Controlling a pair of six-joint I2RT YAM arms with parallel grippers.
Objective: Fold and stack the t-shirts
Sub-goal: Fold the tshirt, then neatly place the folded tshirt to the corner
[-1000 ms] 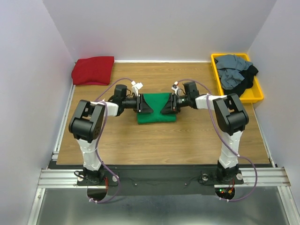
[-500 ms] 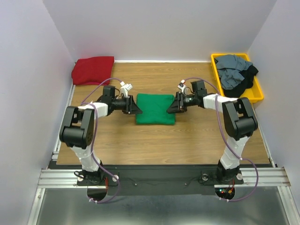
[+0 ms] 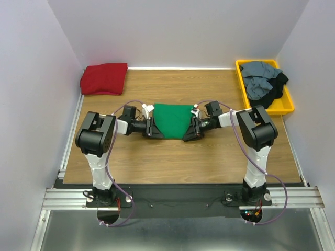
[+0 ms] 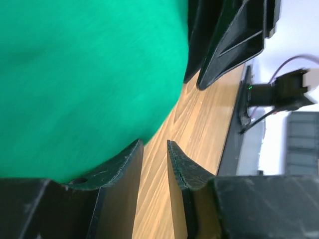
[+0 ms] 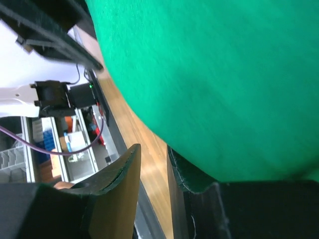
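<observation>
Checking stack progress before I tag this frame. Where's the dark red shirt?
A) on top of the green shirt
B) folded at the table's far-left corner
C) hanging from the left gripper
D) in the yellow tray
B: the dark red shirt lies folded at the far-left corner of the table, well apart from the green shirt mid-table, and the yellow tray holds only grey and black cloth.

A robotics lab cell: white partition walls (image 3: pixel 178 31), aluminium rail (image 3: pixel 63 198), wooden tabletop (image 3: pixel 183 157).
</observation>
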